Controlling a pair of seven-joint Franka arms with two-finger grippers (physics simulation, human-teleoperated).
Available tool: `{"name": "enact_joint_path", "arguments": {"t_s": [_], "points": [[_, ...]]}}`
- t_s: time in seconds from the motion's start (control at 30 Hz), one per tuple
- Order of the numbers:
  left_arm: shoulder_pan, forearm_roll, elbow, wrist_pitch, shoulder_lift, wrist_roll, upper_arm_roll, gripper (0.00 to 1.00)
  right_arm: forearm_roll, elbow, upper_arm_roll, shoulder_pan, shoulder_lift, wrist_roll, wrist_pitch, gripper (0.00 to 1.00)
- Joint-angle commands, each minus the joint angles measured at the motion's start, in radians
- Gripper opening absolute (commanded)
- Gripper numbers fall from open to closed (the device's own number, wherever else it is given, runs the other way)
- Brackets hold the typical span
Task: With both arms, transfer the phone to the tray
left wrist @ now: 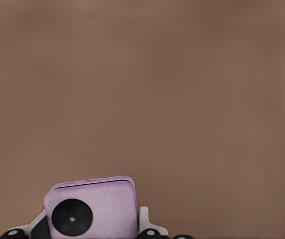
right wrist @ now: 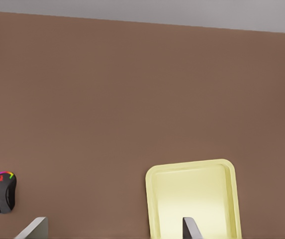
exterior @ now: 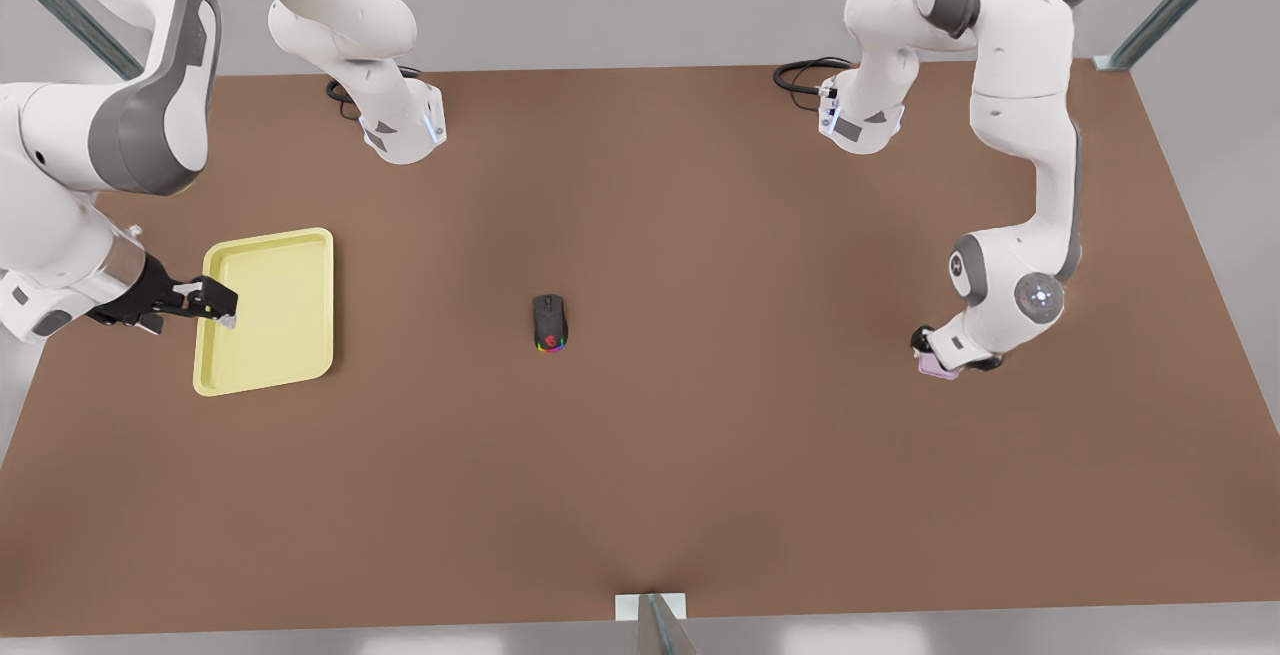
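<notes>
The pale pink phone (left wrist: 102, 199) lies between my left gripper's white fingers (left wrist: 143, 220), which press on its two sides; one black lens faces the camera. In the front view this left gripper (exterior: 945, 355) is low over the brown table at the front view's right, with the phone (exterior: 934, 367) peeking out beneath it. The pale yellow tray (exterior: 270, 310) lies at the front view's left. My right gripper (exterior: 222, 303) hovers over the tray's left rim, open and holding nothing. In the right wrist view its fingertips (right wrist: 188, 226) stand wide apart before the tray (right wrist: 192, 194).
A black computer mouse (exterior: 549, 323) with rainbow lights sits mid-table between tray and phone, also seen as the mouse (right wrist: 3, 191) in the right wrist view. Black cables (exterior: 805, 75) coil by the arm bases at the table's far edge.
</notes>
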Motion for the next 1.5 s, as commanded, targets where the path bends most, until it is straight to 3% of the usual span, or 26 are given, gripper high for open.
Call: {"name": "enact_joint_path", "arguments": {"t_s": [0.0,0.07,0.23,0.37,0.47,0.7,0.8,0.83,0.87,1.0,1.03,1.1,1.17,1.23,1.27,1.33,1.37,1.4,1.47], "points": [[-0.097,-0.007,0.124,-0.232,0.043,-0.427,-0.001,0.75,0.006,0.002,0.000,-0.001,-0.002,0.000,-0.010,1.00],[-0.212,-0.007,0.299,-0.330,0.138,-0.613,-0.003,0.75,-0.003,0.007,-0.006,-0.013,-0.015,-0.005,-0.010,1.00],[-0.258,-0.005,0.549,-0.405,0.264,-0.941,-0.213,0.75,0.014,-0.013,-0.018,-0.013,-0.025,-0.008,-0.014,1.00],[-0.364,-0.004,0.857,-0.443,0.462,-1.168,-0.271,0.75,0.021,-0.076,0.000,0.002,-0.026,-0.005,-0.013,1.00],[-0.401,-0.002,1.027,-0.416,0.583,-1.168,-0.282,0.75,0.029,-0.215,0.006,0.018,-0.055,0.001,0.019,1.00],[-0.471,0.001,1.081,-0.086,0.715,-1.174,-0.302,0.75,0.018,-0.226,-0.023,-0.010,-0.040,-0.008,0.090,1.00],[-0.471,0.001,1.122,-0.031,0.741,-1.174,-0.306,0.75,0.015,-0.102,-0.031,0.001,0.067,-0.011,0.063,1.00],[-0.470,0.001,1.121,-0.032,0.739,-1.174,-0.308,0.78,0.020,-0.009,-0.032,0.007,0.136,-0.029,-0.022,1.00],[-0.470,0.001,1.121,-0.032,0.738,-1.174,-0.308,1.00,0.018,0.001,-0.032,0.018,0.159,-0.029,-0.020,1.00],[-0.471,0.001,1.112,-0.032,0.736,-1.192,-0.308,1.00,0.014,-0.018,-0.025,0.011,0.166,-0.029,0.087,1.00],[-0.471,0.001,1.112,-0.041,0.732,-1.199,-0.308,1.00,0.012,-0.031,-0.025,0.011,0.153,-0.029,0.096,1.00],[-0.457,0.004,1.110,-0.253,0.680,-1.173,-0.294,1.00,0.018,-0.051,-0.023,0.011,0.143,-0.031,0.107,1.00],[-0.335,0.005,1.107,-0.592,0.571,-0.947,-0.293,1.00,0.029,-0.137,0.001,0.022,0.092,-0.023,0.144,1.00],[-0.188,0.005,1.031,-0.779,0.423,-0.792,-0.288,1.00,0.046,-0.166,0.043,0.041,0.084,-0.019,0.162,1.00],[-0.128,0.007,0.981,-0.847,0.333,-0.683,-0.253,1.00,0.050,-0.162,0.044,0.087,0.087,-0.003,0.168,1.00],[-0.118,0.007,0.983,-0.960,0.216,-0.487,-0.075,1.00,0.053,-0.151,0.044,0.191,0.133,0.089,0.207,1.00],[-0.098,0.025,0.980,-0.971,0.161,-0.485,-0.063,1.00,0.050,-0.119,0.044,0.249,0.181,0.176,0.214,1.00],[-0.051,0.067,0.929,-0.965,0.075,-0.485,-0.102,1.00,0.052,-0.117,0.044,0.295,0.209,0.308,0.274,1.00],[0.076,0.263,0.825,-0.948,-0.058,-0.484,-0.323,1.00,0.052,-0.084,0.041,0.384,0.284,0.422,0.352,1.00]]}}
